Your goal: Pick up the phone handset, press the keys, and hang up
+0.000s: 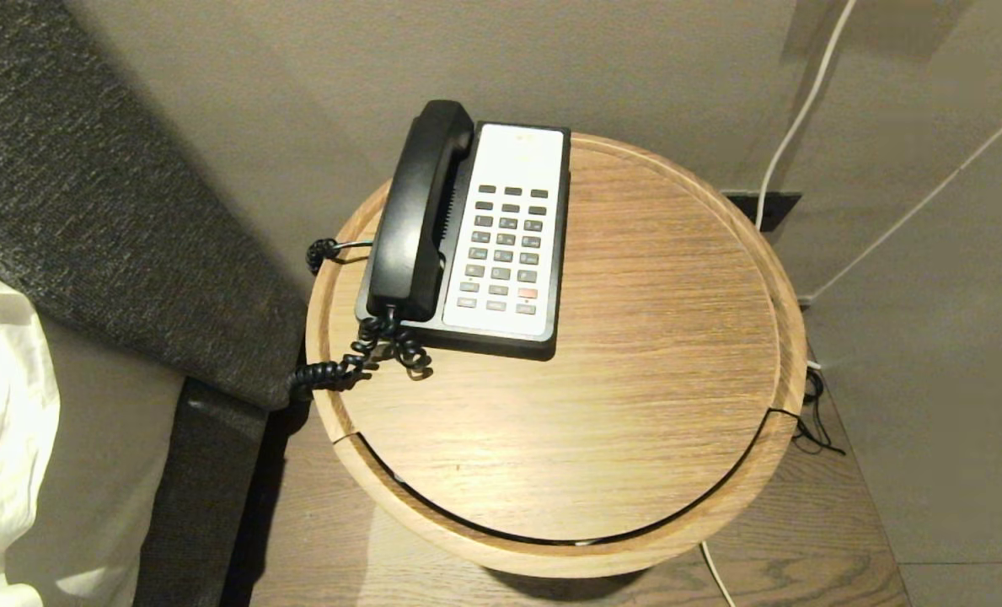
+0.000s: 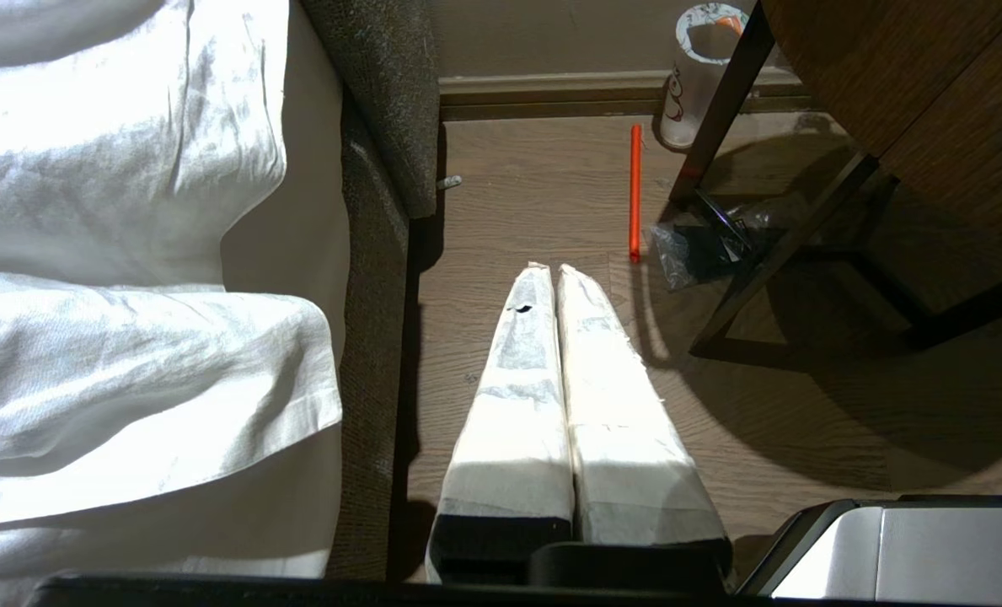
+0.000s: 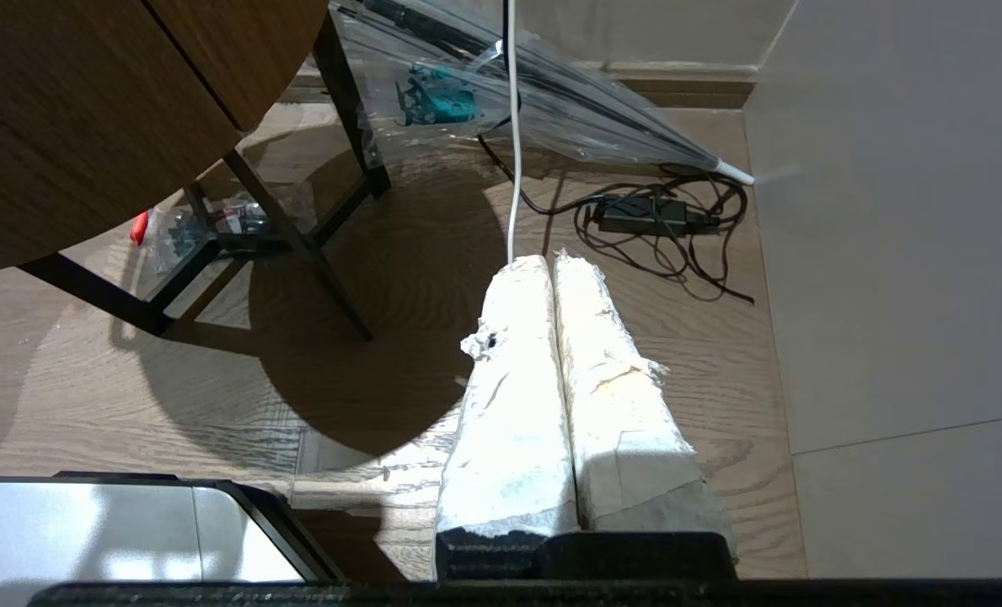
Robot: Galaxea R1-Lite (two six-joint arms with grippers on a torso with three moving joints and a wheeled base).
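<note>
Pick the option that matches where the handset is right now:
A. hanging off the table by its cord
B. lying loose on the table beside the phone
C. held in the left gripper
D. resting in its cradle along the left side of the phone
D: the handset lies seated on the phone, left of the keys, and neither gripper appears in the head view.
</note>
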